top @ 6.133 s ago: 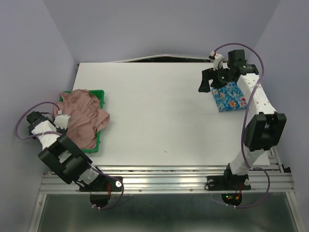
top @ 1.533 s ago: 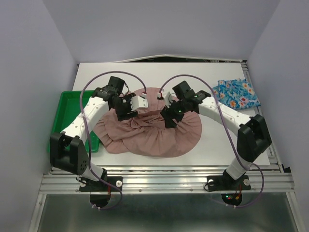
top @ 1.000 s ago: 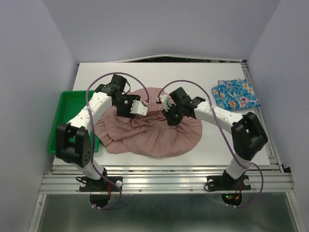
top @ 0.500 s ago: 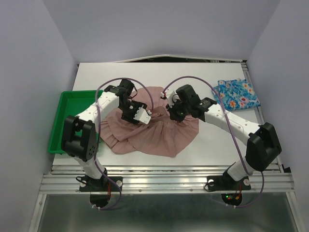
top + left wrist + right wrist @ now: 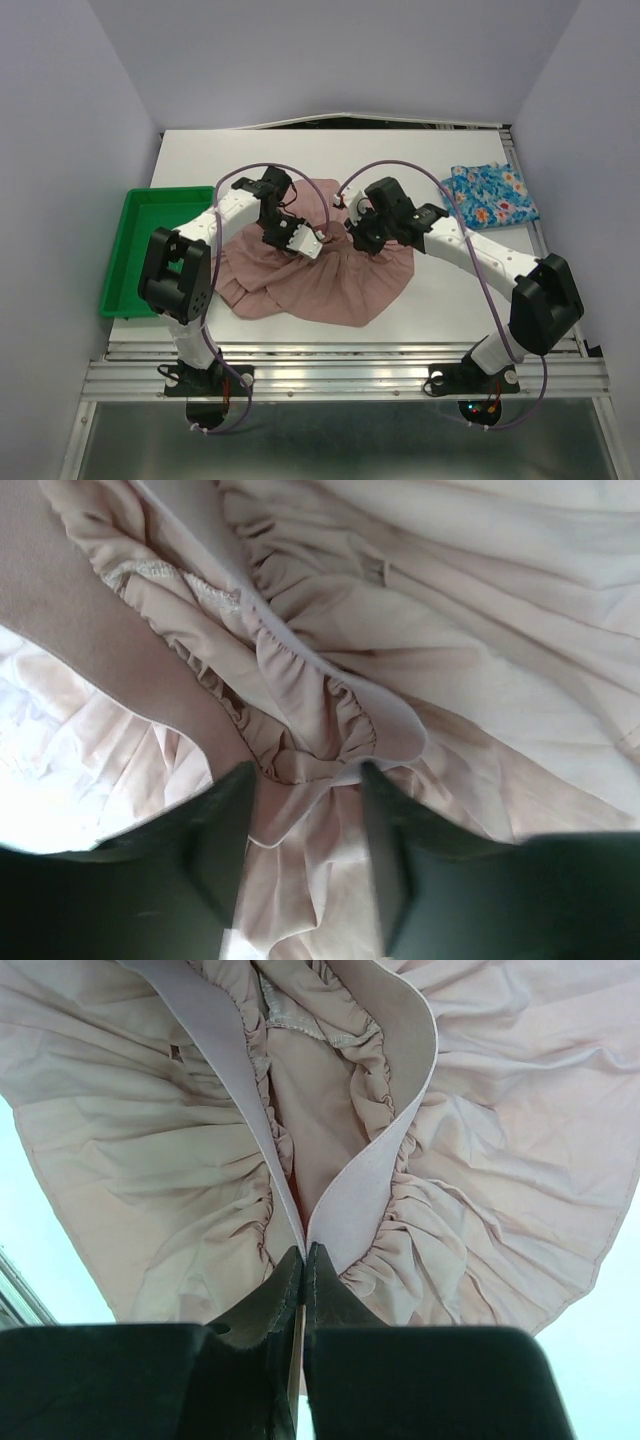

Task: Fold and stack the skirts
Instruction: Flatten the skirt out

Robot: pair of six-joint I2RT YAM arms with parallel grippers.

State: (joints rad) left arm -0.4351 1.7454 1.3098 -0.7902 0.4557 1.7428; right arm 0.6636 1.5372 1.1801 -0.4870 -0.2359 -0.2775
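A dusty-pink pleated cloth skirt (image 5: 320, 282) lies spread mid-way across the white desk (image 5: 300, 160). The right claw (image 5: 303, 1258) pinches its gathered waistband (image 5: 368, 1182) tight. The left claw (image 5: 305, 772) stands half open astride that waistband.

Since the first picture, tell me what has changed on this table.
The pink skirt moved right, out of the green tray to mid-table. The right gripper left the floral skirt, swung left and shut on the pink skirt's waistband. The left gripper came over and straddles it, jaws open. The floral skirt and the tray stayed put.
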